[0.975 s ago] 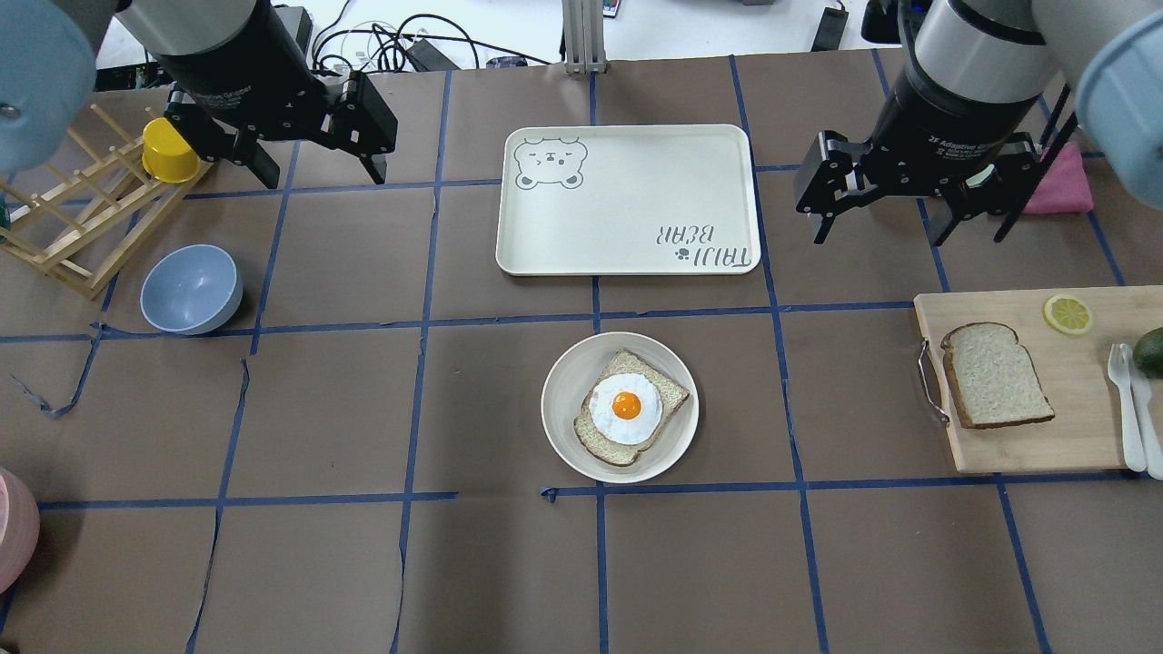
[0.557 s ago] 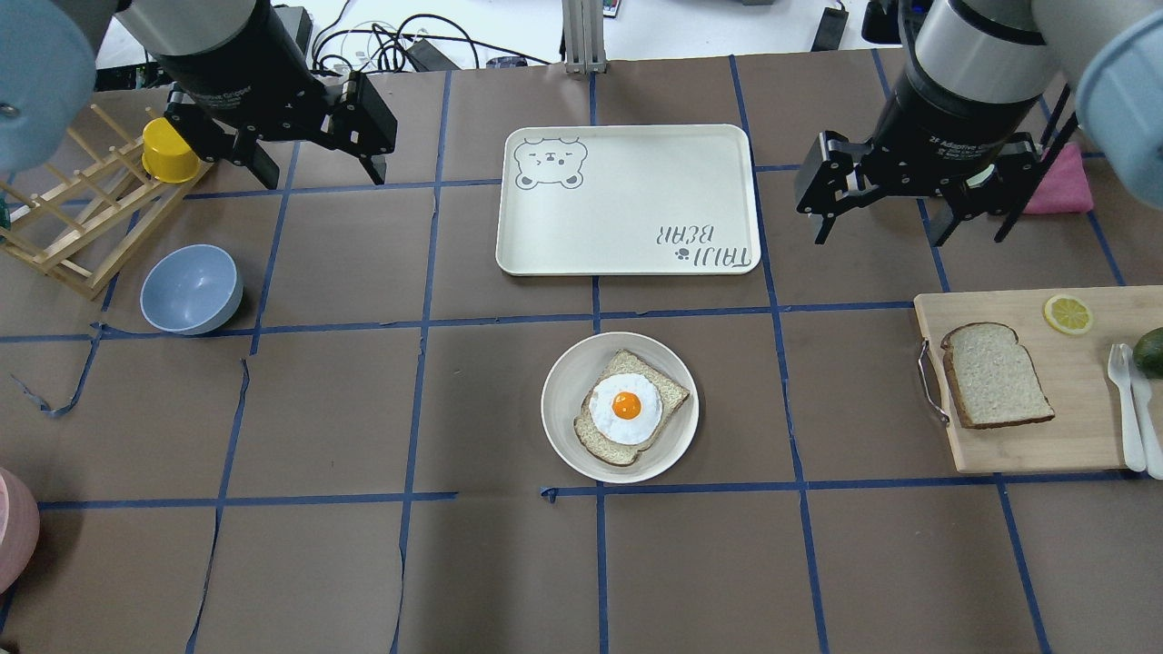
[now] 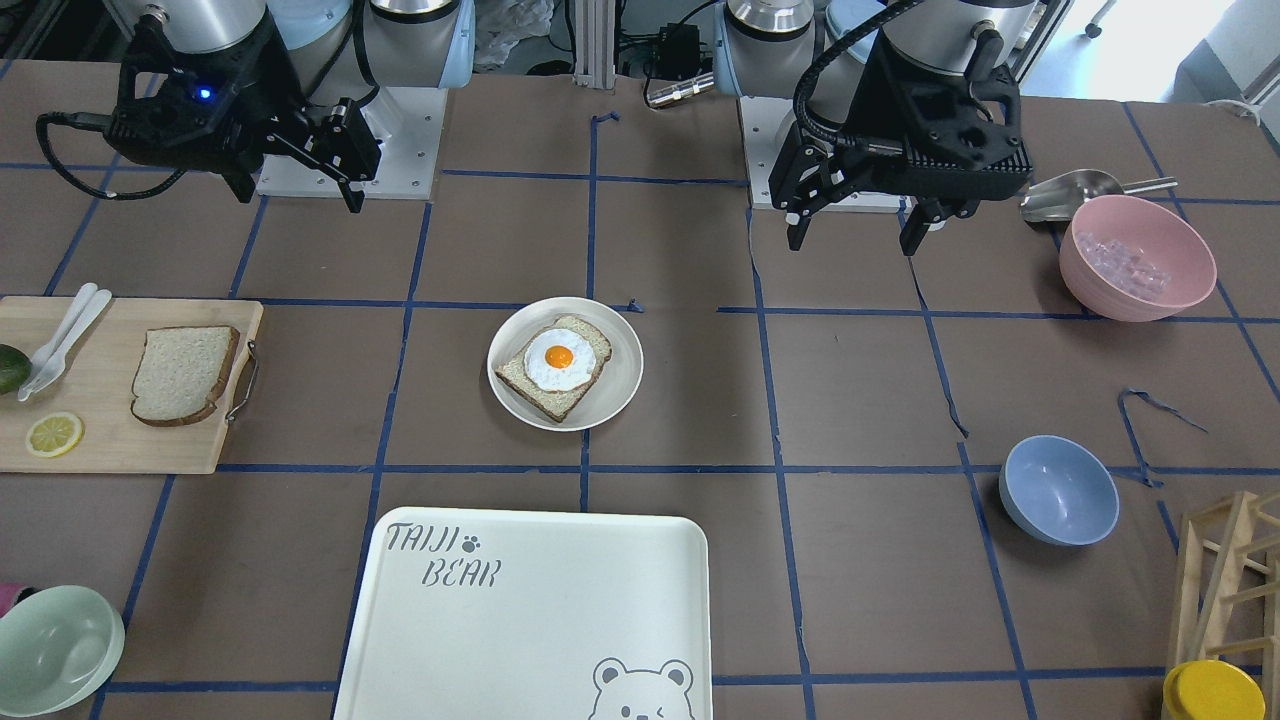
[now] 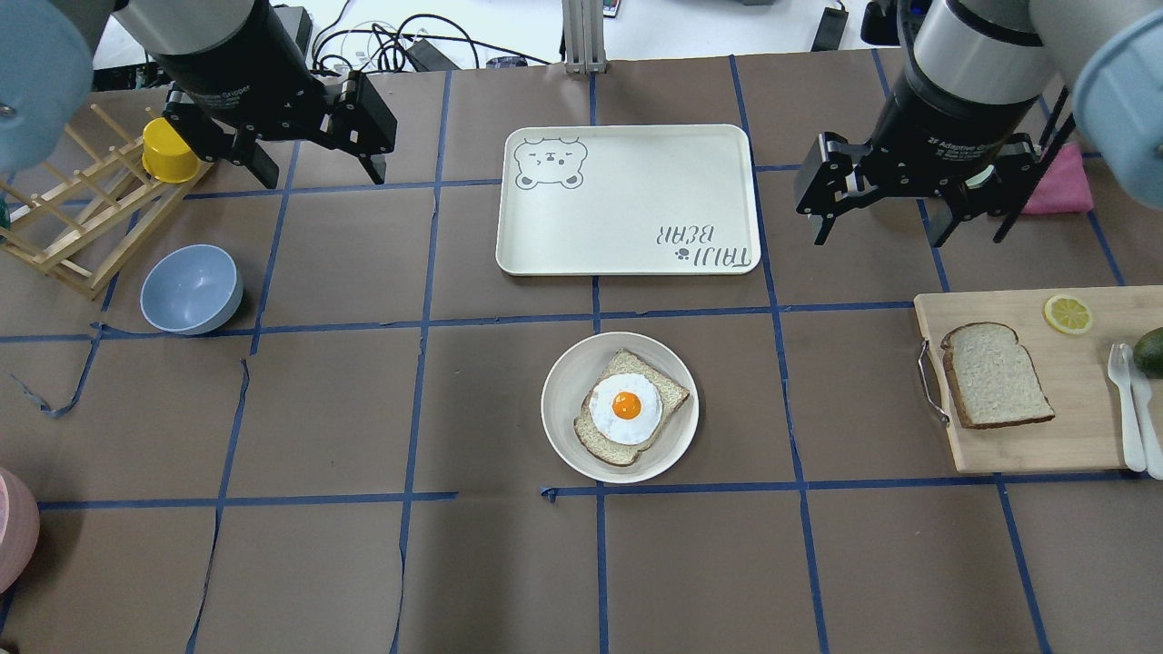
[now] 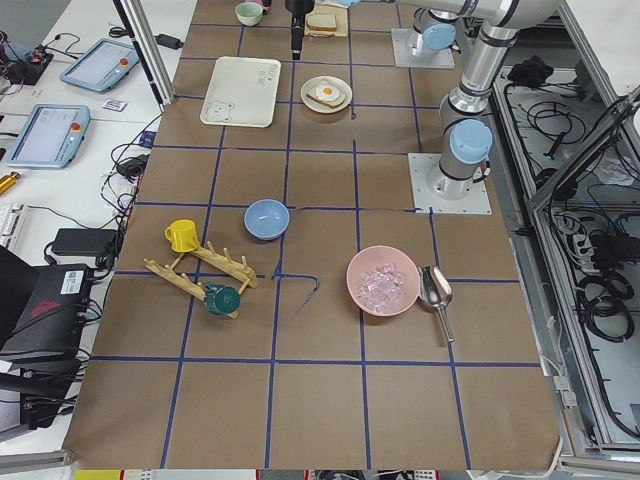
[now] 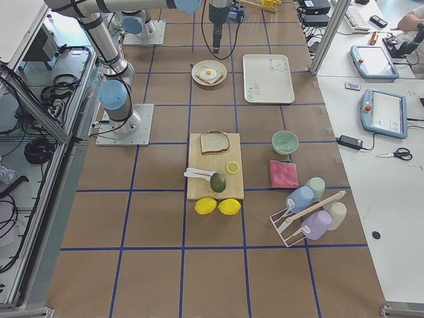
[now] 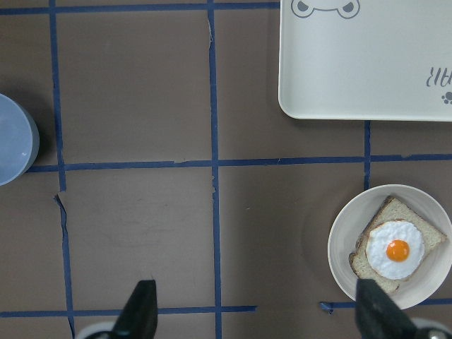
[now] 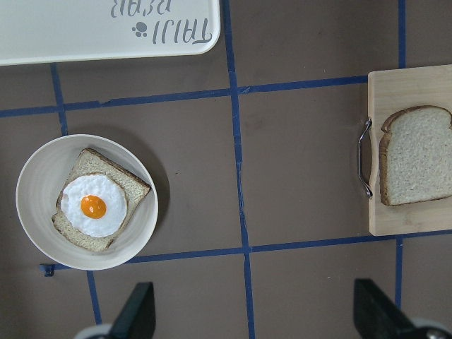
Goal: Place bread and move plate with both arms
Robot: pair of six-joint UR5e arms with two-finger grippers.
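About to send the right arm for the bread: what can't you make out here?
Right wrist view: the bread runs off the right edge.
Overhead: the cutting board is cut by the right edge.
All views: the middle of the plate is hidden under the egg-topped slice.

My left arm [image 4: 195, 23] and right arm [image 4: 972, 45] are silver-grey tubes with light-blue caps over the joints. Each ends in a black wrist collar with small white lettering that reads "Adaptive Gripper". My left gripper [image 4: 323, 177] and right gripper [image 4: 879, 239] are matte black, built of angular linkages with two slim fingers apiece. A ribbed black cable [image 3: 822, 62] runs along my left wrist, a small blue light [image 3: 204, 94] glows on my right wrist, and my bases are bolted to pale square mounts [image 3: 400, 130].
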